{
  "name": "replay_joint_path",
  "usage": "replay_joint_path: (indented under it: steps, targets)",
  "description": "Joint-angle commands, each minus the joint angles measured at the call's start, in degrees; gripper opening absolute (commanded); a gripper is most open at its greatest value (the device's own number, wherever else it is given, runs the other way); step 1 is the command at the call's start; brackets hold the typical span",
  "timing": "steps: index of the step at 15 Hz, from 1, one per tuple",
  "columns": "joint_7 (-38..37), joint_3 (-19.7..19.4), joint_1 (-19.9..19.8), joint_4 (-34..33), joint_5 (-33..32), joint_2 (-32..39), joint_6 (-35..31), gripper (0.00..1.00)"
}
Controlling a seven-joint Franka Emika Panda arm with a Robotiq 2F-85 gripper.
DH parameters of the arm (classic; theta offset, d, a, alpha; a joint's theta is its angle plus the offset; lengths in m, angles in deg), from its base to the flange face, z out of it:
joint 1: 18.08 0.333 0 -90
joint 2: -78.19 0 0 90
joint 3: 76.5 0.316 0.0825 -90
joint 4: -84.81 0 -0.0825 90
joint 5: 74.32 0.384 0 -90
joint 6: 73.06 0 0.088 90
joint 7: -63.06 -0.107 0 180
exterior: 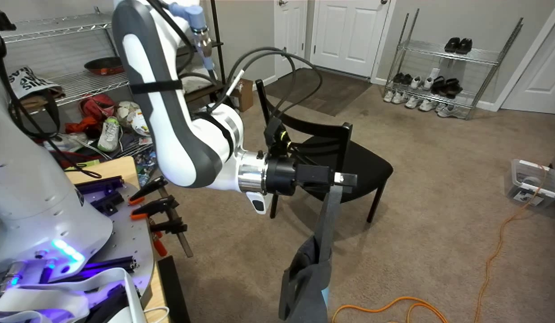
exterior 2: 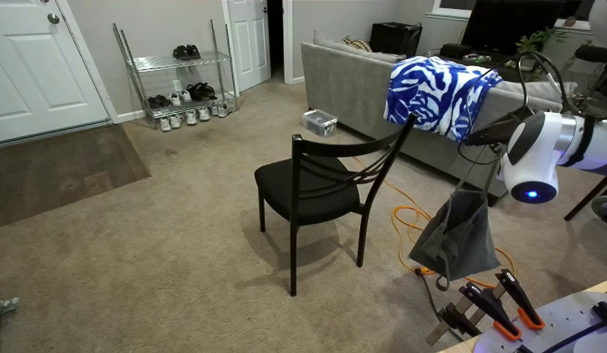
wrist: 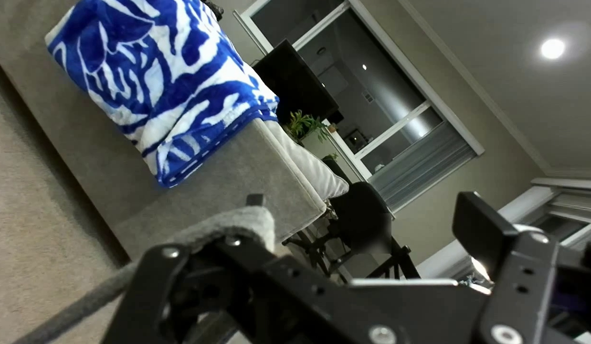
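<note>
A dark grey cloth bag [exterior: 306, 280] hangs below my gripper [exterior: 344, 180] by its strap. The bag [exterior 2: 458, 240] also shows in an exterior view, with another strap loop dangling low. In the wrist view my gripper [wrist: 367, 212] has its fingers wide apart, with nothing clamped between them. The bag's grey strap [wrist: 238, 224] is looped over the finger at the left of that view; the other finger is bare. A black chair [exterior: 344, 163] stands beyond the gripper. In an exterior view the chair [exterior 2: 313, 189] is apart from the bag.
A grey sofa [exterior 2: 350, 83] bears a blue and white blanket [exterior 2: 436, 93]. An orange cord [exterior 2: 406, 215] lies on the carpet near the bag. Clamps [exterior 2: 490, 304] stick out from the table edge by the robot base. A shoe rack [exterior: 452, 54] and clear bin [exterior: 533, 184] stand farther off.
</note>
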Motion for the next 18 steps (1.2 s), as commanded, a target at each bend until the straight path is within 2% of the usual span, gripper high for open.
replay_joint_path:
  steps: [1, 6, 11, 12, 18]
  targets:
    - [-1.48, -4.14, 1.95, -3.18, 0.0, 1.05, -3.55, 1.0]
    - [-0.96, -6.71, 1.97, -8.09, 0.0, 2.48, -6.79, 1.0]
    - [0.53, -6.42, -0.49, -15.53, 0.8, 4.19, -11.04, 1.0]
    - [2.59, -1.57, -5.48, -16.55, 0.25, 3.28, -10.46, 1.0]
    - [5.99, 4.0, -9.12, -22.07, 1.65, 3.16, -11.92, 1.0]
